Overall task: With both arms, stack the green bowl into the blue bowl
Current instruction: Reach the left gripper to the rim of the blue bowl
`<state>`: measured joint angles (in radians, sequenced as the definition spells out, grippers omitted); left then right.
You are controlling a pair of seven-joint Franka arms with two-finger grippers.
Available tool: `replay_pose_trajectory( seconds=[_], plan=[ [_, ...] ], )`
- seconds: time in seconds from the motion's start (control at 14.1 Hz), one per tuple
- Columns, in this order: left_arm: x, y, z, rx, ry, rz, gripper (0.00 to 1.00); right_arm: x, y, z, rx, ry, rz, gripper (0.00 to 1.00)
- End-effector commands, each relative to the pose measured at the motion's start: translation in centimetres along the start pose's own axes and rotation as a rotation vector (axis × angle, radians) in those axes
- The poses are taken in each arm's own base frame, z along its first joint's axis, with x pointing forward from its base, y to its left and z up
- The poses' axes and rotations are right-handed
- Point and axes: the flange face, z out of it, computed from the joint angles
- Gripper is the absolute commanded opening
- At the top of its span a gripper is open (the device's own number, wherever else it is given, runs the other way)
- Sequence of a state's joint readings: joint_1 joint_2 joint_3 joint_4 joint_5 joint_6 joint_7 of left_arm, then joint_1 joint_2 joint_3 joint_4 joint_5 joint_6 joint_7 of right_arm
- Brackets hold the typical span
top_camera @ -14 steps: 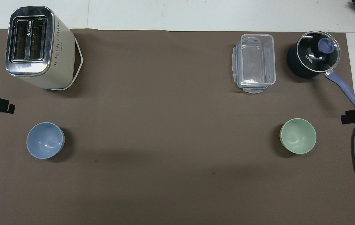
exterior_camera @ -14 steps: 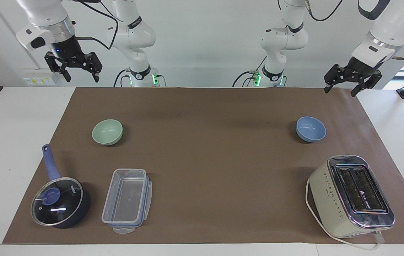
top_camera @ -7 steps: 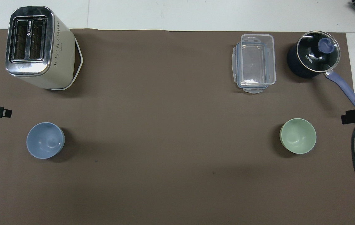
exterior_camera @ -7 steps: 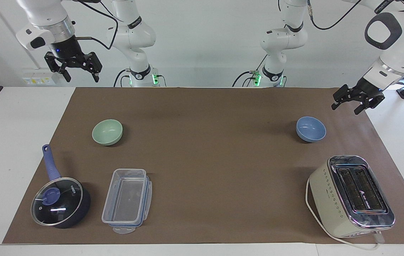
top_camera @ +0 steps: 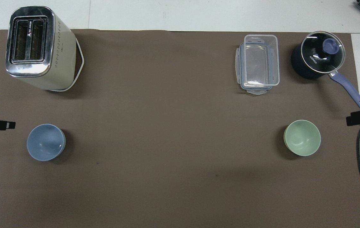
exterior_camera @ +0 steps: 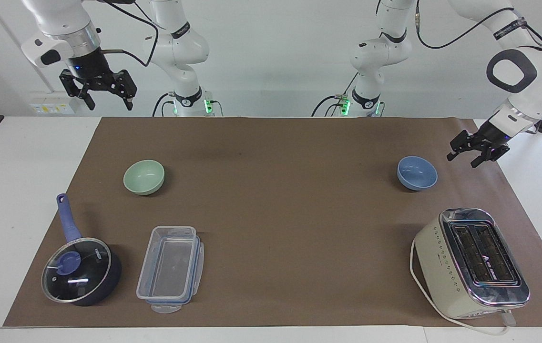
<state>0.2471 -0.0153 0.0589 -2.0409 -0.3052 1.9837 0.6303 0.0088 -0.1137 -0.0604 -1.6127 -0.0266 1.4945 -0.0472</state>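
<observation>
The green bowl [exterior_camera: 144, 176] stands upright and empty on the brown mat toward the right arm's end; it also shows in the overhead view [top_camera: 302, 137]. The blue bowl [exterior_camera: 416, 172] stands upright and empty toward the left arm's end, also in the overhead view [top_camera: 46, 142]. My left gripper [exterior_camera: 462, 159] is open and empty, low in the air over the mat's edge beside the blue bowl, apart from it. My right gripper [exterior_camera: 109, 105] is open and empty, held high over the mat's side edge, well above the green bowl's level.
A cream toaster [exterior_camera: 472, 262] stands farther from the robots than the blue bowl. A clear plastic container [exterior_camera: 170, 268] and a dark blue lidded saucepan [exterior_camera: 81, 269] with its handle pointing toward the robots stand farther out than the green bowl.
My left gripper has come down and a little toward the robots, from high over the mat's side edge to low beside the blue bowl. My right gripper has barely moved. Both bowls stay in place.
</observation>
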Motion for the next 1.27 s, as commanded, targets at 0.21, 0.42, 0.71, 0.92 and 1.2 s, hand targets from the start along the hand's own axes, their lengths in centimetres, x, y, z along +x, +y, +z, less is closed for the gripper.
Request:
replay_pose_trajectory(
  seconds=[0.21, 0.42, 0.71, 0.92, 1.2],
  plan=[
    [-3.2, -3.1, 5.7, -0.029, 0.028, 0.000, 0.70, -0.4, 0.5, 0.0, -0.004, 0.009, -0.017, 1.00],
    [-4.6, -3.3, 8.3, -0.063, 0.018, -0.042, 0.59, -0.3, 0.5, 0.1, -0.004, 0.007, -0.017, 1.00],
    [-5.5, -3.0, 10.8, -0.073, 0.019, -0.071, 0.57, -0.4, 0.5, 0.0, -0.004, 0.009, -0.017, 1.00],
    [-5.5, -2.4, 11.3, -0.074, 0.011, -0.063, 0.42, -0.4, 0.5, 0.0, -0.004, 0.009, -0.017, 1.00],
    [-5.4, -2.2, 11.2, -0.077, 0.010, -0.056, 0.00, -0.4, 0.5, 0.0, -0.004, 0.009, -0.015, 1.00]
  ],
)
